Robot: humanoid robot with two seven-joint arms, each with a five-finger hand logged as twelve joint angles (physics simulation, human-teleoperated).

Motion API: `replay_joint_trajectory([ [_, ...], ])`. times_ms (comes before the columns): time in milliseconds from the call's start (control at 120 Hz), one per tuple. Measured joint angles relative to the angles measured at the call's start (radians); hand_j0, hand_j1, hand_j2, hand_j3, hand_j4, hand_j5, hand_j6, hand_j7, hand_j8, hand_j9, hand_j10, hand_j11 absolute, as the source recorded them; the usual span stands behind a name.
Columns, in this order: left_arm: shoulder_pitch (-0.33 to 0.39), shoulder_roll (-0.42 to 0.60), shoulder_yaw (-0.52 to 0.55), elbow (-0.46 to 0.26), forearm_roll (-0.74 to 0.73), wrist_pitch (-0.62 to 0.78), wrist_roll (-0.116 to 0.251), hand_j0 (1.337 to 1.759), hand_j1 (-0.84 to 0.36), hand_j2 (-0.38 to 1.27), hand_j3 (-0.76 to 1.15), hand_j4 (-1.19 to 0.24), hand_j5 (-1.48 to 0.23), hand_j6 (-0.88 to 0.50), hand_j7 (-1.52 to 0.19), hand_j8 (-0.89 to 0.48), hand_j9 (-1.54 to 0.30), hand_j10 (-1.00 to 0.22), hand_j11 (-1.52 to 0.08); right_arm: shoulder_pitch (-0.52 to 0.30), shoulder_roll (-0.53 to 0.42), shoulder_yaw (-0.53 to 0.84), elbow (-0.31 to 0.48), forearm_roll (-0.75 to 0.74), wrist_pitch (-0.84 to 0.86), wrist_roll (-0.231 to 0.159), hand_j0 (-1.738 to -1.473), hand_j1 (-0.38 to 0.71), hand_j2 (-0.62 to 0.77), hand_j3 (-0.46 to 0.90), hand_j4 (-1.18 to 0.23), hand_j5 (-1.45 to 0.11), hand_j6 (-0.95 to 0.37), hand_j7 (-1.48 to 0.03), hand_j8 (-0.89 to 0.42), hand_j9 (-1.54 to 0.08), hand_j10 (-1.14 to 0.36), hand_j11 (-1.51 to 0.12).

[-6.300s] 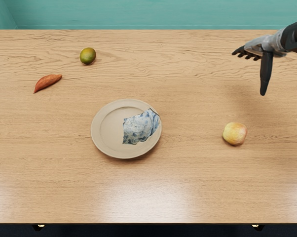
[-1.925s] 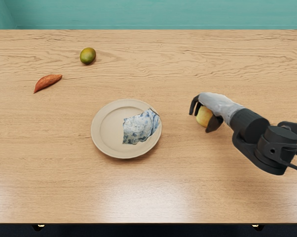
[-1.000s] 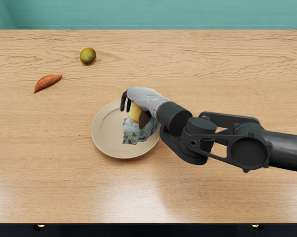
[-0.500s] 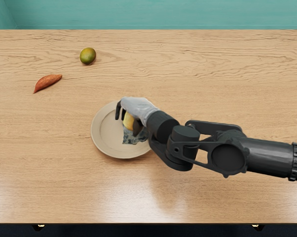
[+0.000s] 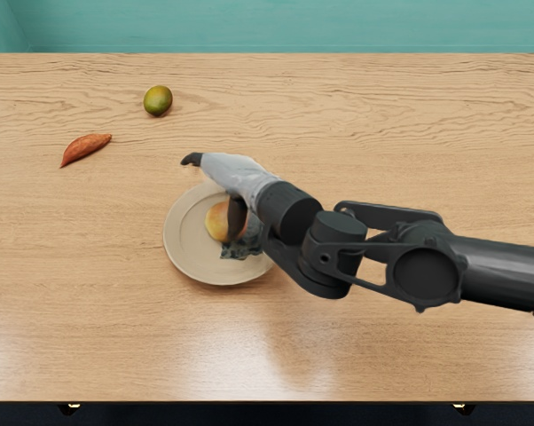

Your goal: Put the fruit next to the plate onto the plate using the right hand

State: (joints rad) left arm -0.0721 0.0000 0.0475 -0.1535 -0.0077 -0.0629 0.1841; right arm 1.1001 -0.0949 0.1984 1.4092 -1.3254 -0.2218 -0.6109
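The yellow-red apple (image 5: 217, 220) lies on the beige plate (image 5: 183, 244), near its middle, beside the plate's blue-white patterned patch. My right hand (image 5: 215, 182) hovers just above and behind the apple with its fingers spread: one finger points left past the plate's far rim, the thumb hangs down against the apple's right side. The dark forearm runs off to the picture's right and hides the plate's right part. No left arm shows.
A green-yellow mango (image 5: 158, 99) and an orange-red sweet potato (image 5: 84, 147) lie at the far left of the wooden table (image 5: 382, 115). The teal wall runs along the table's far edge.
The hand carried the apple from the right of the plate onto it. In the last half second its fingers opened and the apple now rests on the plate, slightly left of before.
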Motion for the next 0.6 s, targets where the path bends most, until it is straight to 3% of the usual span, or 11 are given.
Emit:
replay_joint_trajectory([
  [250,0.000,0.000,0.000,0.000,0.000,0.000,0.000,1.658,0.34,0.00,0.00,-0.01,-0.01,-0.01,-0.01,-0.01,-0.01,-0.01,-0.01,-0.001,-0.098,0.214,0.033,0.183,0.211,0.000,-1.658,-0.28,-0.01,0.00,-0.07,-0.09,-0.07,-0.09,-0.06,-0.09,-0.06,-0.09],
  [417,0.000,0.000,0.000,0.000,0.000,0.000,0.000,1.658,0.34,0.00,0.00,-0.01,-0.01,-0.01,-0.01,-0.01,-0.01,-0.01,-0.01,-0.002,-0.240,0.408,0.031,0.467,0.516,0.000,-1.658,-0.32,0.00,0.00,-0.03,-0.04,-0.03,-0.04,-0.03,-0.04,-0.03,-0.04],
  [600,0.000,0.000,0.000,0.000,0.000,0.000,0.000,1.658,0.34,0.00,0.00,-0.01,-0.01,-0.01,-0.01,-0.01,-0.01,-0.01,-0.01,-0.017,-0.453,0.487,0.020,0.712,0.761,0.000,-1.658,-0.34,0.00,0.00,-0.01,-0.02,-0.01,-0.02,-0.01,-0.02,-0.01,-0.02],
])
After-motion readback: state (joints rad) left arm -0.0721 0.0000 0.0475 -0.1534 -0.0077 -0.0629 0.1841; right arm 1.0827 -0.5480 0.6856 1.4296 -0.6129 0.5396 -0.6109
